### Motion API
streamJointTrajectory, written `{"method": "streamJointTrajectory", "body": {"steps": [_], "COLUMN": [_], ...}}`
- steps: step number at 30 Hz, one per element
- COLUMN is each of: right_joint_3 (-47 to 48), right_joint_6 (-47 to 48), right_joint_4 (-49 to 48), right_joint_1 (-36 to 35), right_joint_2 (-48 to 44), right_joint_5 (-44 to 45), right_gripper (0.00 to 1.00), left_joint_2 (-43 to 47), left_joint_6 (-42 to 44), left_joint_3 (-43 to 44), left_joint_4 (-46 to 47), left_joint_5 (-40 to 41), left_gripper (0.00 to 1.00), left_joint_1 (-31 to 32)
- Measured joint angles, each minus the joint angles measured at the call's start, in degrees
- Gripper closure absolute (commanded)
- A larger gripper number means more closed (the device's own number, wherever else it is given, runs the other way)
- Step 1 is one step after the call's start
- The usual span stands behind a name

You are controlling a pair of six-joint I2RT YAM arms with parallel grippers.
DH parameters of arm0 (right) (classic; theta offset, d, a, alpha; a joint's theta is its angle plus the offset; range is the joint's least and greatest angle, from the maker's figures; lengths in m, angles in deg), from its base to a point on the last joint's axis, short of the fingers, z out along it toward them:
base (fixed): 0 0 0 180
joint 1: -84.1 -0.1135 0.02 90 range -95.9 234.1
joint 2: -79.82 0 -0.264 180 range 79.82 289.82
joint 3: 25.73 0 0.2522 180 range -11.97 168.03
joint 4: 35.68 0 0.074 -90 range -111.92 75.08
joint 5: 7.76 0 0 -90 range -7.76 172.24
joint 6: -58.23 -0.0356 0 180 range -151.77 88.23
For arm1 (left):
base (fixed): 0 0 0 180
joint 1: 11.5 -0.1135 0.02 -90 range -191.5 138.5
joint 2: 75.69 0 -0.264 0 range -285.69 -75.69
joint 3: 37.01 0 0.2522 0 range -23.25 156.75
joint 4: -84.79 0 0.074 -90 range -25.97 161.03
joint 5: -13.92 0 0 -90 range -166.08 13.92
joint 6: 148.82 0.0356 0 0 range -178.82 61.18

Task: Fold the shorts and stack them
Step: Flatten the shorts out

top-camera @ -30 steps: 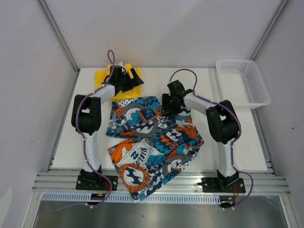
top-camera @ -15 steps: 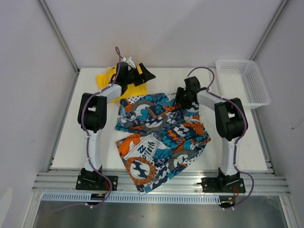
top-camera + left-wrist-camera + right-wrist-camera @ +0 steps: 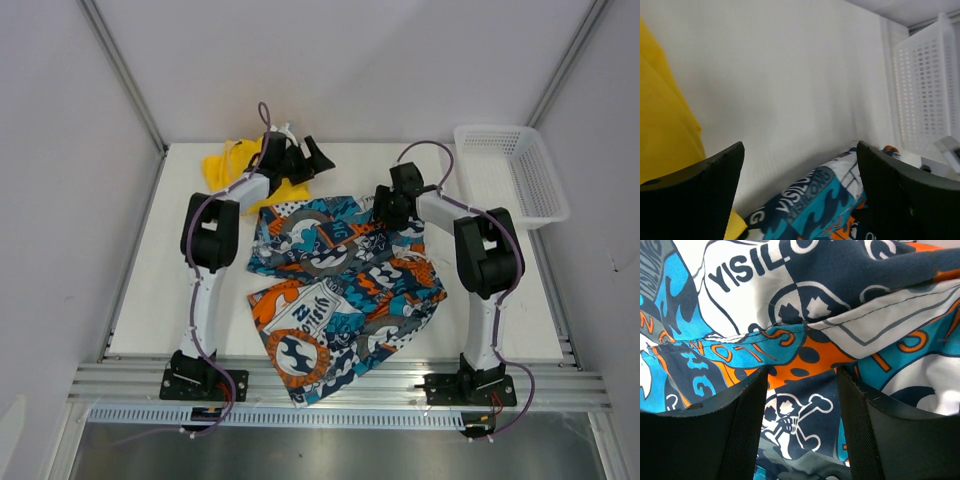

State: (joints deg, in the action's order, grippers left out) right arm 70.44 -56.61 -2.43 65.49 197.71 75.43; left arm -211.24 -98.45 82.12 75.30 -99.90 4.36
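Note:
The printed shorts (image 3: 340, 290) lie spread across the middle of the table, rumpled, with one leg reaching the near edge. The yellow shorts (image 3: 222, 165) sit bunched at the back left. My left gripper (image 3: 308, 158) hangs open and empty just right of them, behind the print's back edge. Its wrist view shows yellow shorts (image 3: 665, 125) at left and printed shorts (image 3: 815, 200) below the left gripper (image 3: 800, 150). My right gripper (image 3: 385, 212) is low over the print's back right corner. In the right wrist view the right gripper (image 3: 801, 375) stands apart, with rumpled printed shorts (image 3: 805, 290) under it.
A white mesh basket (image 3: 510, 175) stands at the back right corner, also visible as the basket (image 3: 925, 90) from the left wrist. Bare white tabletop (image 3: 150, 280) runs down the left side. Grey walls close in the table on three sides.
The printed shorts have slid to the right along with my right gripper. My left gripper has moved right, off the yellow shorts, and now hangs over bare table.

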Motion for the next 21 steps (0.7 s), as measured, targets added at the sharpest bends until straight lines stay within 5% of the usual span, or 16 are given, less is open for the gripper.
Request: {"method": "streamJointTrajectory", "body": {"steps": [21], "right_joint_3": [-2.45], "right_joint_6": [1.25], "right_joint_4": [2.86], "right_joint_1": [0.96], "right_joint_2": [-2.45], "right_joint_5": [2.84], "right_gripper": [0.39], "left_joint_2": [1.20], "left_joint_6": [-0.63], "left_joint_3": [-4.37], "left_joint_4": [-8.33], "left_joint_5": [6.43], "left_gripper": [0.06], "left_joint_1": [-14.05]}}
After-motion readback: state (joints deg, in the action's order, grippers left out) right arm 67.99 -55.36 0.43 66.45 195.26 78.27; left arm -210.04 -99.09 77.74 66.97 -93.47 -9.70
